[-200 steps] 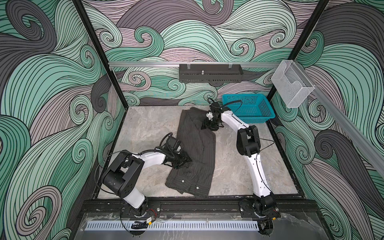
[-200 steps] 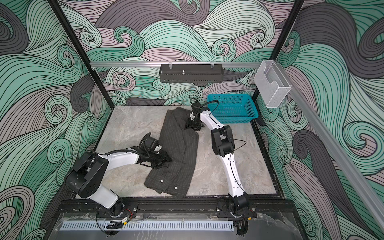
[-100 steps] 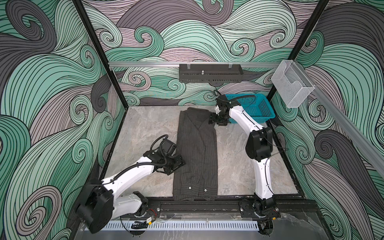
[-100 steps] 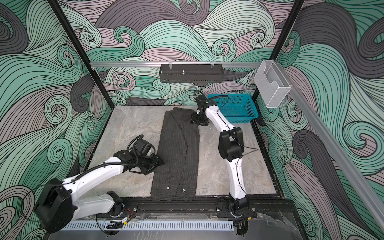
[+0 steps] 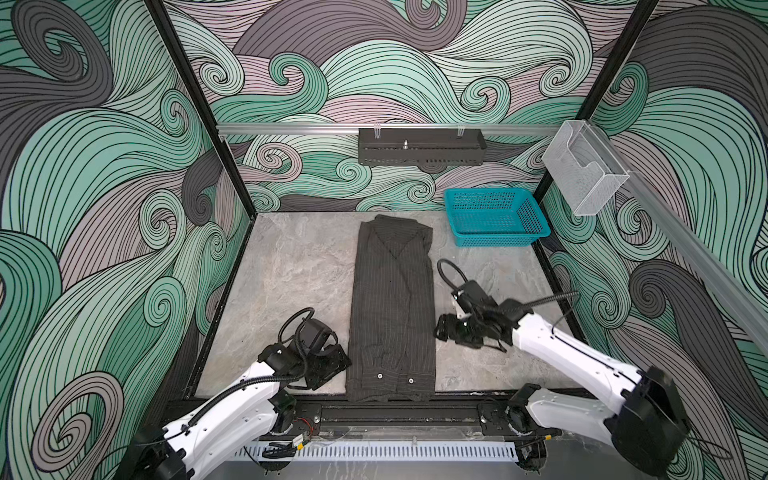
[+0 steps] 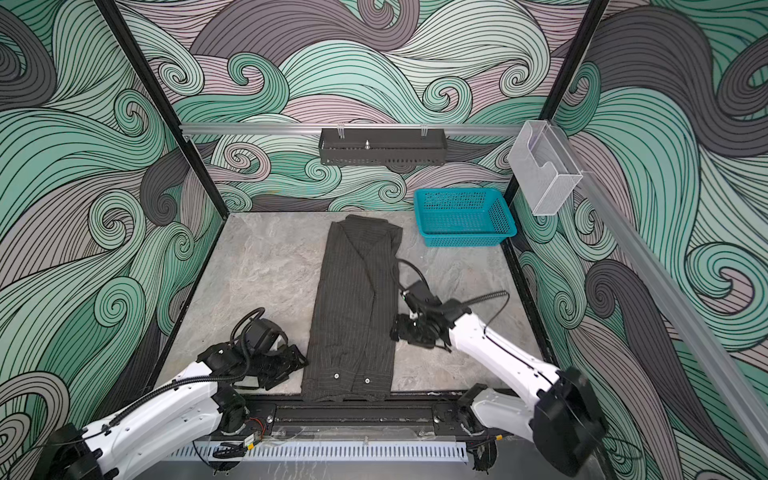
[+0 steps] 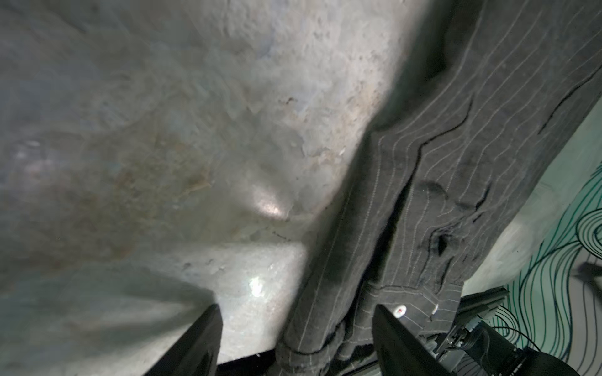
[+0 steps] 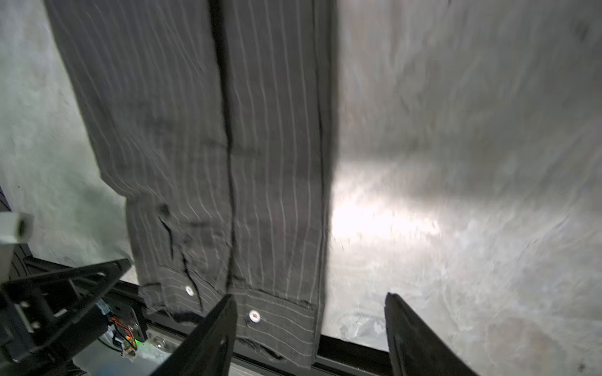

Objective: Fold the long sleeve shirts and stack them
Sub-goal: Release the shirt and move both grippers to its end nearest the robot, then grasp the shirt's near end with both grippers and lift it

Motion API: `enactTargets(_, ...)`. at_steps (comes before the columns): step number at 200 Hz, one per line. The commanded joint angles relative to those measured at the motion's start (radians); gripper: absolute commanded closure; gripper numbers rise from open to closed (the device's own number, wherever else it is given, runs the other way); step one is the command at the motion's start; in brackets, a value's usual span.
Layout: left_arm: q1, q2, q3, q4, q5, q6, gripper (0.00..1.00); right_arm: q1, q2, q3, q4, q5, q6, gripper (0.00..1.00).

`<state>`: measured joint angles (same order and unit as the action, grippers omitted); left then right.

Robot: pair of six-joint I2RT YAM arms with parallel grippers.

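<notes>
Shirt: your dark pinstripe shirt (image 5: 392,307) lies flat in a long strip down the middle of the grey table (image 5: 291,270).
Left gripper: your left gripper (image 5: 330,365) is just beside the shirt, jaws wide, holding nothing.
Right gripper: your right gripper (image 5: 444,328) is just beside the shirt's other side, jaws wide, holding nothing.
Basket: the teal basket (image 5: 494,220) stands near the collar.

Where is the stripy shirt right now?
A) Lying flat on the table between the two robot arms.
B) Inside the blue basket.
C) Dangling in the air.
A: the shirt lies flat in a long strip on the table, apart from the basket.
</notes>
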<state>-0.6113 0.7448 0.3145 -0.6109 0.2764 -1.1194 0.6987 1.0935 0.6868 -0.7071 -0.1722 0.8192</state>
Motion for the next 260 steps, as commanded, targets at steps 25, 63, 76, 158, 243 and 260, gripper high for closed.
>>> enactTargets(25,-0.056,-0.096,-0.129,0.069,0.068,-0.123,0.27,0.183,-0.181,-0.203,0.136,0.008,0.312,0.28)
enactTargets(63,-0.152,-0.097,-0.177,0.141,0.061,-0.199,0.31,0.299,-0.155,-0.274,0.257,0.005,0.402,0.28)
enactTargets(76,-0.193,-0.078,-0.201,0.18,0.054,-0.234,0.31,0.33,-0.136,-0.29,0.289,0.008,0.427,0.28)
enactTargets(158,-0.305,0.081,-0.253,0.411,-0.008,-0.33,0.47,0.429,0.053,-0.363,0.584,-0.016,0.508,0.29)
enactTargets(243,-0.384,0.126,-0.161,0.477,-0.006,-0.328,1.0,0.437,-0.09,-0.272,0.361,-0.014,0.419,0.91)
enactTargets(260,-0.431,0.116,-0.144,0.462,-0.019,-0.347,1.0,0.449,-0.092,-0.266,0.353,-0.052,0.425,0.94)
